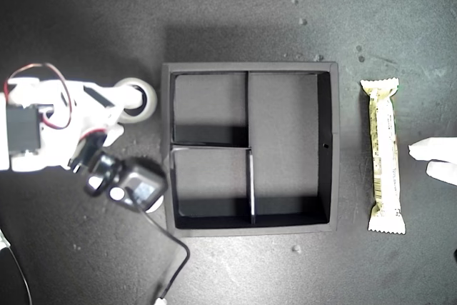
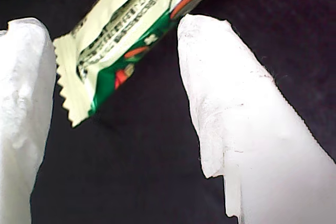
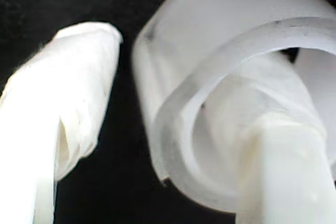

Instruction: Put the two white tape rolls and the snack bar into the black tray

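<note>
My first gripper (image 2: 113, 114) and my second gripper (image 3: 173, 129), both with fingers spread apart.

My first gripper (image 1: 433, 160) is cut off at the exterior view's right edge, only two white tips showing. My second arm's camera covers most of a second tape roll (image 1: 151, 201). The first tape roll (image 3: 231, 103) is blurred and cropped in the second wrist view

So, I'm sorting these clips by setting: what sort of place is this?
Probably a tabletop robot test bench: a dark work surface holding just a black tray, a snack bar and two tape rolls, with a wired white arm reaching in.
</note>
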`<move>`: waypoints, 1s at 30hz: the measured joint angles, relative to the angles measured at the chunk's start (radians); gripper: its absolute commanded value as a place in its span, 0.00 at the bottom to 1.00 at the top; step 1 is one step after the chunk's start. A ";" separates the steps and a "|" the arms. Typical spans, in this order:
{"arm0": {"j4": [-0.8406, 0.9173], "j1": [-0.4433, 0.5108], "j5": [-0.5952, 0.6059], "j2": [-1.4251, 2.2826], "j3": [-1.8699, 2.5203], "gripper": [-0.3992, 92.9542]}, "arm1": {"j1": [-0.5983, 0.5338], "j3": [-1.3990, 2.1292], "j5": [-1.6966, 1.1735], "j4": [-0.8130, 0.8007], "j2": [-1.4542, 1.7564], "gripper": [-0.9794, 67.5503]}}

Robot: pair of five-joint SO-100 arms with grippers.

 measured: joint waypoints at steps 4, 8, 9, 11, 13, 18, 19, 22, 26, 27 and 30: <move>0.058 -0.015 0.002 0.014 -0.017 0.02 | -0.037 -0.106 0.000 0.034 -0.176 0.31; 0.195 -0.015 0.005 0.101 -0.057 0.01 | -0.044 -0.209 -0.137 0.086 -0.370 0.34; 0.235 -0.005 0.005 0.129 -0.077 0.01 | -0.052 -0.218 -0.170 0.087 -0.403 0.34; 0.325 0.009 0.006 0.184 -0.137 0.01 | -0.061 -0.227 -0.229 0.087 -0.468 0.34; 0.405 0.017 0.017 0.227 -0.196 0.01 | -0.058 -0.227 -0.264 0.077 -0.523 0.34; 0.552 0.043 0.048 0.241 -0.391 0.01 | -0.044 -0.249 -0.314 0.002 -0.680 0.32; 0.577 0.049 0.054 0.224 -0.442 0.01 | -0.038 -0.258 -0.319 -0.014 -0.715 0.31; 0.635 0.052 0.074 0.135 -0.594 0.01 | -0.031 -0.299 -0.324 -0.032 -0.790 0.21; 0.687 0.052 0.098 -0.014 -0.755 0.01 | -0.032 -0.313 -0.324 -0.044 -0.821 0.12; 0.699 0.052 0.103 -0.051 -0.793 0.01 | -0.034 -0.319 -0.322 -0.044 -0.821 0.10; 0.741 0.052 0.115 -0.169 -0.913 0.01 | -0.061 -0.351 -0.322 -0.032 -0.825 0.08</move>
